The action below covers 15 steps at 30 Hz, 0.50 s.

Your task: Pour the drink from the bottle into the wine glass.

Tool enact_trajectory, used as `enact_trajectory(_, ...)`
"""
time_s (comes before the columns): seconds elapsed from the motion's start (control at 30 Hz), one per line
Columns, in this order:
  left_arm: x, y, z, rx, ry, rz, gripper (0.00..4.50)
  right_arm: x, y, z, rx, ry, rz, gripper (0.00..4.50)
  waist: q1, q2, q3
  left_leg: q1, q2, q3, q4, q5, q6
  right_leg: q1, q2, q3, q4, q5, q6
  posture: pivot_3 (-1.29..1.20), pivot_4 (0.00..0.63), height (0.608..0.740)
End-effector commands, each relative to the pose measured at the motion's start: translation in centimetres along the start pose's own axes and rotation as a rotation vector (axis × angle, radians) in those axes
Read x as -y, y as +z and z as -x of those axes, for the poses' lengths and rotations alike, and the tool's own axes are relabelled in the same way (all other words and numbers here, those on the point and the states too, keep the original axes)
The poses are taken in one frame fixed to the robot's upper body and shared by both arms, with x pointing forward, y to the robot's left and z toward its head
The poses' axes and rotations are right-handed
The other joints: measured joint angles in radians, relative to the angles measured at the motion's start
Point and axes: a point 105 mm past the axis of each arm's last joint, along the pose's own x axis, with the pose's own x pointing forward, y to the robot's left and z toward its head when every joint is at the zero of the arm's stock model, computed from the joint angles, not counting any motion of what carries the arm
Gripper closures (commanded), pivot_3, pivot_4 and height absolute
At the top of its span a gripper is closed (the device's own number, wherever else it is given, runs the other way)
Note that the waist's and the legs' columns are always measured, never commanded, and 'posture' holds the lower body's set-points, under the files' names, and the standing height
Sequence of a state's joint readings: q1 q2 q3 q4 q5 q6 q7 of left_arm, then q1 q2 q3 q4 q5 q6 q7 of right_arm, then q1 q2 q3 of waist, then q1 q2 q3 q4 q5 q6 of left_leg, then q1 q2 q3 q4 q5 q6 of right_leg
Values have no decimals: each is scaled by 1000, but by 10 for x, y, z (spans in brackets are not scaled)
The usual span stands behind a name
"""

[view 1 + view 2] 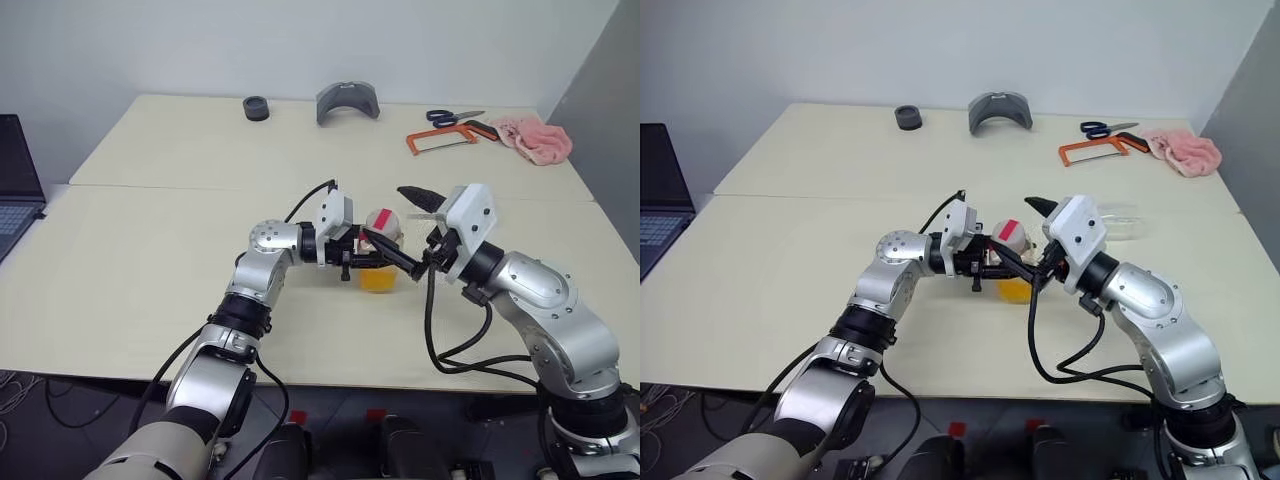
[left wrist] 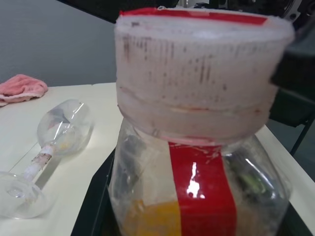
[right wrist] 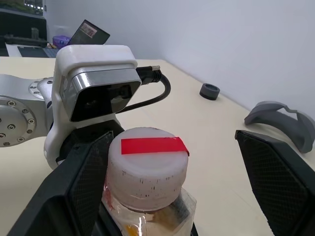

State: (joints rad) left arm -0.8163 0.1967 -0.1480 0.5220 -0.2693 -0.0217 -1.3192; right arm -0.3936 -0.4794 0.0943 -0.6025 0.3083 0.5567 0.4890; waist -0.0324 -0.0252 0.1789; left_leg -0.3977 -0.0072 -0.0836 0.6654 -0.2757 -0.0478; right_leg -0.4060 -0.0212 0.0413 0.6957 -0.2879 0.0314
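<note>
**Cap still on, glass lying down**

My left gripper (image 1: 352, 258) clamps the bottle (image 1: 379, 262) at frame centre; my right gripper (image 3: 172, 162) gapes around its cap (image 3: 147, 164). Light, slick plastic: grip the ribbed cap. The fragile wine glass (image 2: 47, 147) lies toppled

My two head cameras sit high up and look forward and down over the table (image 1: 120, 300). They sit side by side, so both see the same table top, both arms and the bottle (image 1: 380, 240) in the middle, from a little way off. My left wrist camera is very close to the bottle (image 2: 197, 123) and looks past it to the wine glass (image 2: 54, 142) lying on its side. My right wrist camera looks down on the white cap (image 3: 147, 167) from close by, toward the far wall. All four views share the bottle.
</note>
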Motion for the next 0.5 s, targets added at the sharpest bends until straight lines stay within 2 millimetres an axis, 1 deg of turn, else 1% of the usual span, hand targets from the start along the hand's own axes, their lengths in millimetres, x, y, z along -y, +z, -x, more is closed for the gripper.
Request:
enact_trajectory(0.03,-3,14,-3,37,-10,-42,2839,13,7,4,20,-66,55,274,0,0,0,0,0,0,0,0,0,0,0,0,0,0,0,0,150,740)
enact_trajectory(0.27,-4,13,-2,37,7,-41,2839,23,6,18,3,-107,32,274,0,0,0,0,0,0,0,0,0,0,0,0,0,0,0,0,150,740)
enact_trajectory(0.5,-8,11,0,36,37,-40,2849,21,8,25,2,-102,-2,274,0,0,0,0,0,0,0,0,0,0,1,0,0,0,0,0,150,740)
